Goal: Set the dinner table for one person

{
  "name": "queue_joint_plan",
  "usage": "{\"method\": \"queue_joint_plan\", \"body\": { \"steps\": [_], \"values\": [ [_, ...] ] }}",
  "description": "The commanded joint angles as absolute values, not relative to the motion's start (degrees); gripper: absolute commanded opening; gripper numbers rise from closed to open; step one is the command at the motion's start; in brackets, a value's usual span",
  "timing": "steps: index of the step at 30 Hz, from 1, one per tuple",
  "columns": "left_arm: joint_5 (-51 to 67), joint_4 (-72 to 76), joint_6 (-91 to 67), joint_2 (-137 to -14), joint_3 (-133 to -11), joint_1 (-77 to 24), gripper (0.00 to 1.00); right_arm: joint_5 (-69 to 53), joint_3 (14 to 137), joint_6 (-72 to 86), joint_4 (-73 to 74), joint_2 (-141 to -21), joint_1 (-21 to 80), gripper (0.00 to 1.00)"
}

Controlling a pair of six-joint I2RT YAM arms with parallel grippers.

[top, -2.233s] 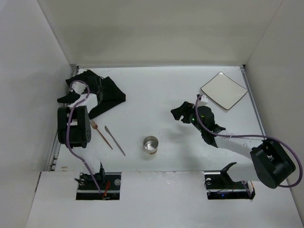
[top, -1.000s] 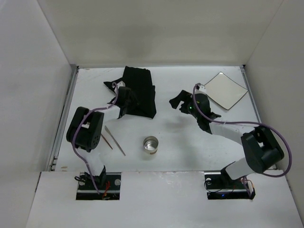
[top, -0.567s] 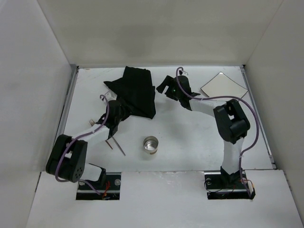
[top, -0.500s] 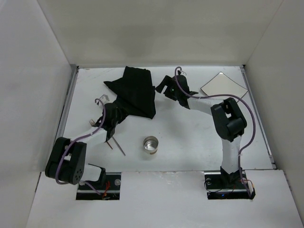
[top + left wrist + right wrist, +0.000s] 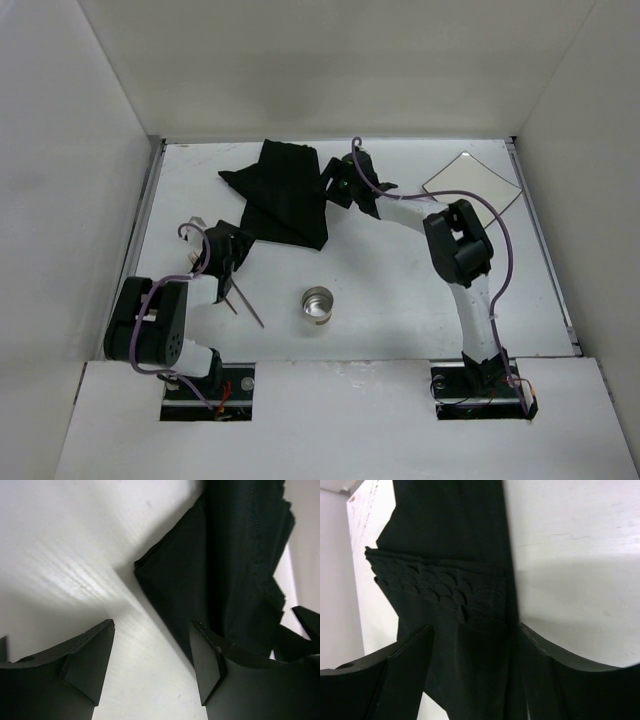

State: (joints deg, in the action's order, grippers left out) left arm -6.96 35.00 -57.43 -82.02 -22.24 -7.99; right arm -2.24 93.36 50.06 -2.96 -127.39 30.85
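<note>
The dinner table [image 5: 400, 290], a large matte white top with thin metal rails, lies under the whole scene and carries everything. Nearest to the arm bases stands a metal cup [image 5: 318, 305], and to its left lies a thin knife [image 5: 251, 308]. Just beyond the knife, the left gripper [image 5: 230, 250] is low over bare table, its jaws wide and holding nothing. The near corner of the black cloth mat [image 5: 285, 195] lies just ahead of them. Farther back, the right gripper [image 5: 333, 186] is at the right edge of the mat. Its jaws are wide, with the rumpled edge between the fingers but not pinched. A square white plate [image 5: 475, 183] rests at the far right.
</note>
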Motion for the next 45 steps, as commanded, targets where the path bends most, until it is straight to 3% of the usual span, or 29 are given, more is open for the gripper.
{"method": "queue_joint_plan", "body": {
  "steps": [1,7,9,12,16,25,30,40,45],
  "values": [
    [-5.28,40.87,-61.25,-86.21,-22.85,-7.51,0.6,-4.31,96.68,50.98,-1.67,-128.41,31.42,0.68],
    [-4.04,41.92,-65.47,-93.86,-25.31,-6.55,0.52,-5.71,98.08,51.33,-1.58,-129.72,31.33,0.47],
    [-4.13,42.62,-66.0,-95.01,-25.49,-6.63,0.44,-6.76,98.7,51.68,-1.58,-130.08,31.24,0.37],
    [-5.27,43.15,-65.92,-95.8,-25.75,-6.81,0.24,-7.64,99.05,52.12,-2.19,-129.73,31.16,0.19],
    [-6.33,43.94,-66.18,-95.98,-25.49,-6.9,0.08,-6.6,95.03,53.35,-6.22,-124.82,30.72,0.1],
    [-11.51,44.03,-65.66,-95.45,-24.0,-7.86,0.02,6.4,55.07,59.5,-25.03,-95.21,21.5,0.07],
    [-12.3,43.6,-65.57,-94.31,-23.12,-7.86,0.01,17.56,37.91,61.87,-25.4,-85.36,20.7,0.08],
    [-15.46,37.72,-64.08,-84.39,-19.78,-9.44,0.02,24.96,34.1,58.98,-11.08,-78.23,25.18,0.11],
    [-20.82,31.65,-60.21,-75.86,-18.11,-11.11,0.11,23.91,33.84,56.87,-8.44,-78.48,25.71,0.17]
  ]
}}
